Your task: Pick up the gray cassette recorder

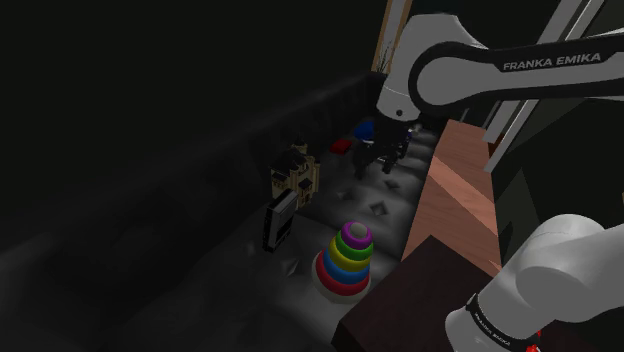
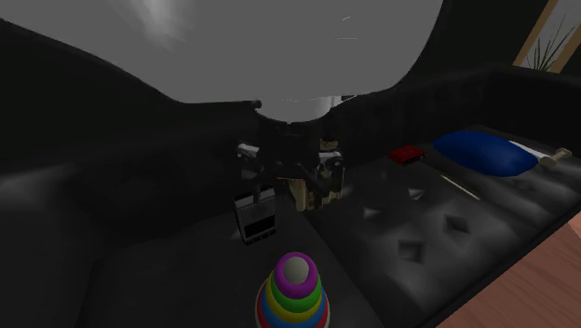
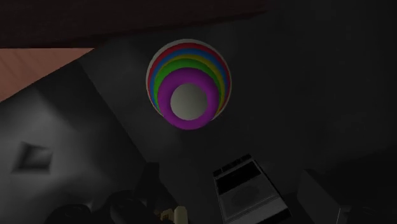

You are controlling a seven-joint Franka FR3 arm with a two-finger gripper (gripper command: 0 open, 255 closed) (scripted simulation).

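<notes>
Approach stage, judged from the gap: gray cassette recorder [image 1: 280,222] on edge on dark tufted sofa [image 1: 392,215], well apart from the jaws, nearer them than ring-stack toy [image 1: 346,262]. Jaws' spread impossible to tell. Next: descend, centre, straddle recorder's narrow sides.

Dark tufted sofa seat [image 2: 428,233], dimpled with buttons. Near its front edge, a ring-stacking toy [image 2: 294,293]: rainbow bands, pale ball on top. Just beyond the stacker, a gray cassette recorder [image 2: 255,216], apparently up on edge. Close behind the recorder, a tan-and-dark blocky toy [image 1: 296,172]. Farther toward the second exterior view's right, well apart from the stacker: a small red item [image 2: 406,154], a blue cushion [image 2: 484,152] and a thin pale stick [image 2: 456,184] lying flat.
</notes>
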